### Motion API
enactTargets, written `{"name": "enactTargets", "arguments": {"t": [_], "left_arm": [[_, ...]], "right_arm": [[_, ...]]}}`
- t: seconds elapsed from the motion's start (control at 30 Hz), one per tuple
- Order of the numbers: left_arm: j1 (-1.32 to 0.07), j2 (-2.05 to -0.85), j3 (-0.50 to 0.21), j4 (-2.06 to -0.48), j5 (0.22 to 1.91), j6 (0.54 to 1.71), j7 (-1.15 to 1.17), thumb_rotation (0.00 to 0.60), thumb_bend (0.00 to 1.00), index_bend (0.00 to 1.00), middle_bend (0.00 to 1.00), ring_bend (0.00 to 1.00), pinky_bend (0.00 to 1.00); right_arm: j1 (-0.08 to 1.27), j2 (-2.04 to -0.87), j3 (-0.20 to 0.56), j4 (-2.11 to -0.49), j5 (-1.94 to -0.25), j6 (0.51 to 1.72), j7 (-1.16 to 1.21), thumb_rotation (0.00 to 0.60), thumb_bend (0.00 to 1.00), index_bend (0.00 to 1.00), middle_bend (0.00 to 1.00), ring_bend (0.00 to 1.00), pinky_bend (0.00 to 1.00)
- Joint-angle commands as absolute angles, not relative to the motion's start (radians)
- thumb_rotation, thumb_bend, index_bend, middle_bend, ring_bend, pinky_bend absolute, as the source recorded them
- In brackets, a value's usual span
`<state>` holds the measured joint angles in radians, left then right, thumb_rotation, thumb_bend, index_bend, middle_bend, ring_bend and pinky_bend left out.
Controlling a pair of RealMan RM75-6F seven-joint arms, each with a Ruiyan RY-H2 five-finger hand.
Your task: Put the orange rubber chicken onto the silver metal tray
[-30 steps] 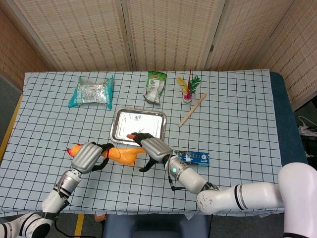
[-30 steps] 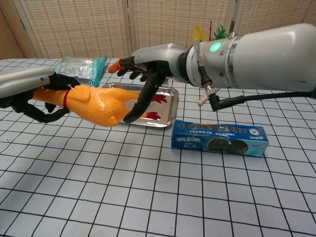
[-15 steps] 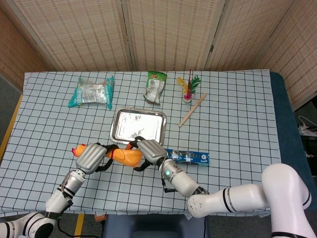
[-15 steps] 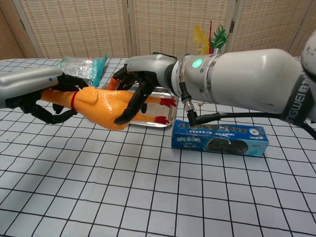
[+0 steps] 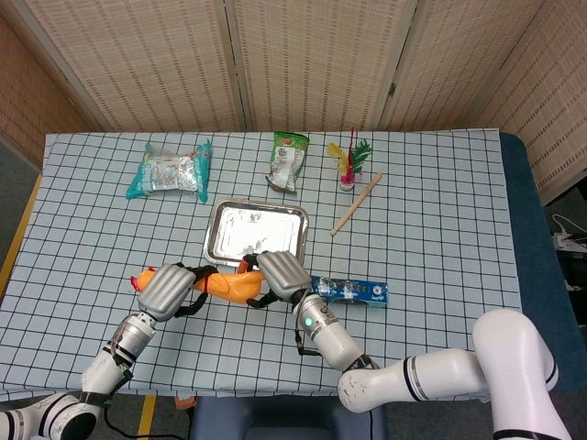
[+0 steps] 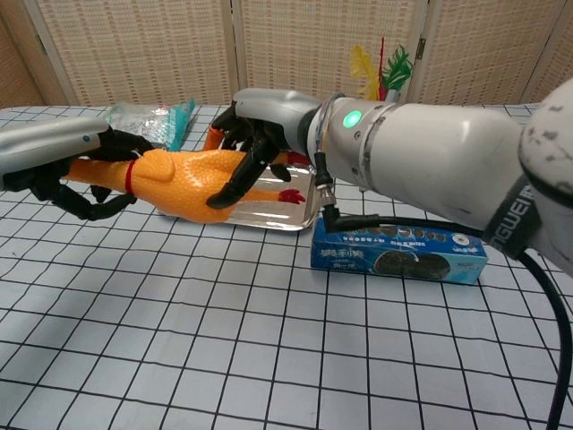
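Near the table's front edge, by tray | soft, light rubber chicken: left hand grips neck, right hand wraps body | grip mid-body.

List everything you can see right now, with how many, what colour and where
chicken: one, orange with a red neck band, held off the table just in front of the tray
tray: one, silver, table centre
blue box: one, lying flat, to the right of the tray's near corner
silver packet: one, teal-edged, far left of the tray
green packet: one, just behind the tray
feathered toy: one, red, yellow and green, right of the green packet
stick: one, tan, beside the feathered toy
left hand: grips the chicken's neck end
right hand: grips the chicken's body
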<state>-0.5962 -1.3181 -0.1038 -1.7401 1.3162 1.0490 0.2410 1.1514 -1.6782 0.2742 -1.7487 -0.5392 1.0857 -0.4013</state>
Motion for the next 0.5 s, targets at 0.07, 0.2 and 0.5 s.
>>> {"name": "enactTargets", "arguments": {"t": [0.07, 0.2, 0.5], "left_arm": [[-0.597, -1.319, -0.104, -1.733, 1.314, 1.050, 0.238, 0.600, 0.82, 0.80, 0.76, 0.57, 0.50], [-0.595, -1.317, -0.105, -1.716, 1.317, 1.058, 0.234, 0.600, 0.82, 0.80, 0.76, 0.58, 0.50], [-0.607, -1.320, -0.124, -1.646, 1.307, 1.045, 0.191, 0.600, 0.82, 0.81, 0.76, 0.59, 0.50]], "right_arm": [[1.138, -1.668, 0.281, -1.763, -0.546, 1.082, -0.403, 0.600, 0.46, 1.00, 0.81, 0.89, 1.00], [1.126, -1.587, 0.252, -1.797, -0.570, 0.959, -0.397, 0.600, 0.33, 0.48, 0.46, 0.45, 0.58], [0.992, -1.399, 0.214, -1.860, -0.829, 0.951, -0.268, 0.600, 0.13, 0.00, 0.00, 0.00, 0.00]]}}
